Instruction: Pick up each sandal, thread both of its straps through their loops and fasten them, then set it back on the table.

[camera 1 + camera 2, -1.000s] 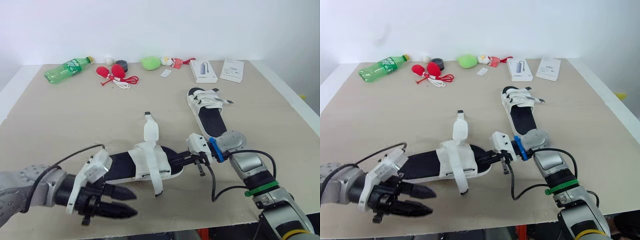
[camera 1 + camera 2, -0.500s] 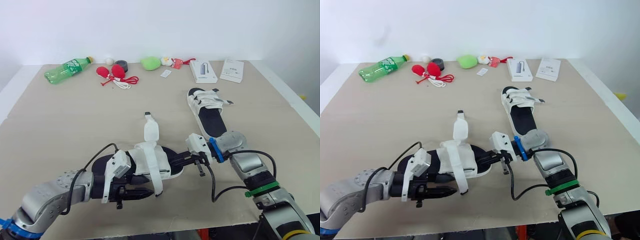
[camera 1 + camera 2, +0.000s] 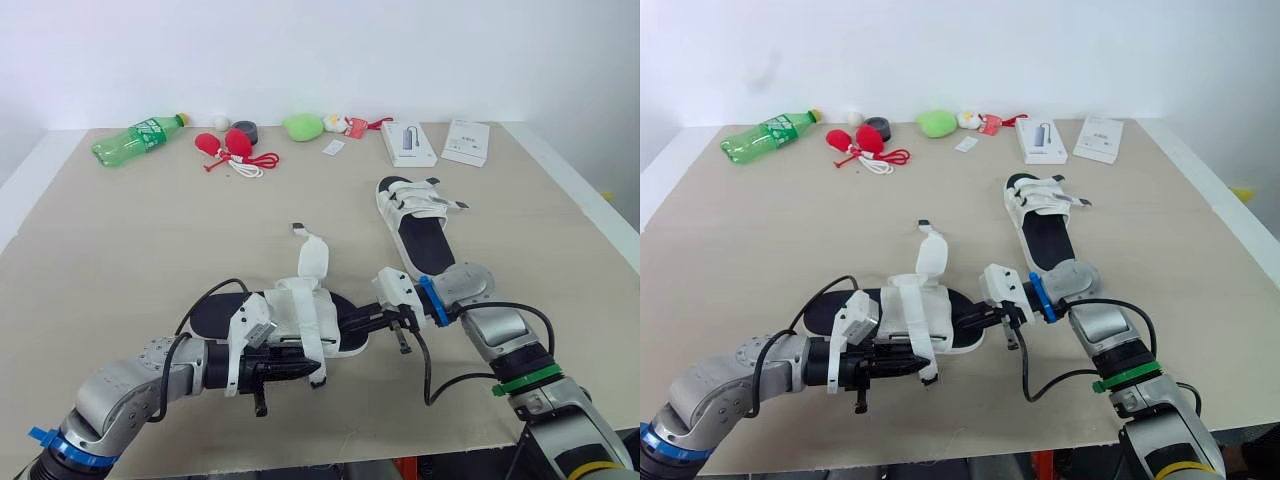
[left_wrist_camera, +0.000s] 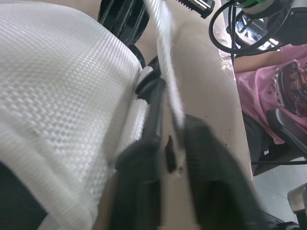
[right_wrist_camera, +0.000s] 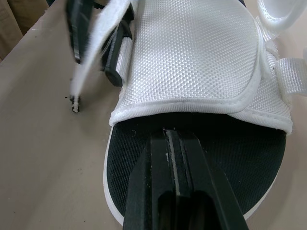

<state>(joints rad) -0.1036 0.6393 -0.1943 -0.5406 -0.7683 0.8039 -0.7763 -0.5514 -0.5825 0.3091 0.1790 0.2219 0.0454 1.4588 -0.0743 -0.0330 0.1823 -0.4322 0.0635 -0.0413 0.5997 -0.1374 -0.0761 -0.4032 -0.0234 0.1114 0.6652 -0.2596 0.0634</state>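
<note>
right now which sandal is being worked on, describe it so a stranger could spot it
On the tan table, look to the middle of the near edge. A white sandal lies crosswise there between the left pincer and right pincer. Unlike the other sandal farther back, whose straps lie across it, its strap stands up loose.

On surface point(image 3: 120, 230), counted:
- Sandals x2: near sandal point(image 3: 300, 318), far sandal point(image 3: 420, 222).
- Green plastic bottle point(image 3: 135, 140) x1.
- Red bulbs x2: 1st red bulb point(image 3: 207, 142), 2nd red bulb point(image 3: 238, 142).
- White cord point(image 3: 245, 168) x1.
- White ball point(image 3: 220, 122) x1.
- Dark round roll point(image 3: 245, 129) x1.
- Green lump point(image 3: 301, 126) x1.
- Small toy point(image 3: 332, 122) x1.
- Red tag point(image 3: 356, 127) x1.
- White card point(image 3: 332, 147) x1.
- White boxes x2: box w/ grey pic point(image 3: 408, 143), plain box point(image 3: 465, 141).
- Grippers x2: left gripper point(image 3: 308, 368), right gripper point(image 3: 348, 325).
</note>
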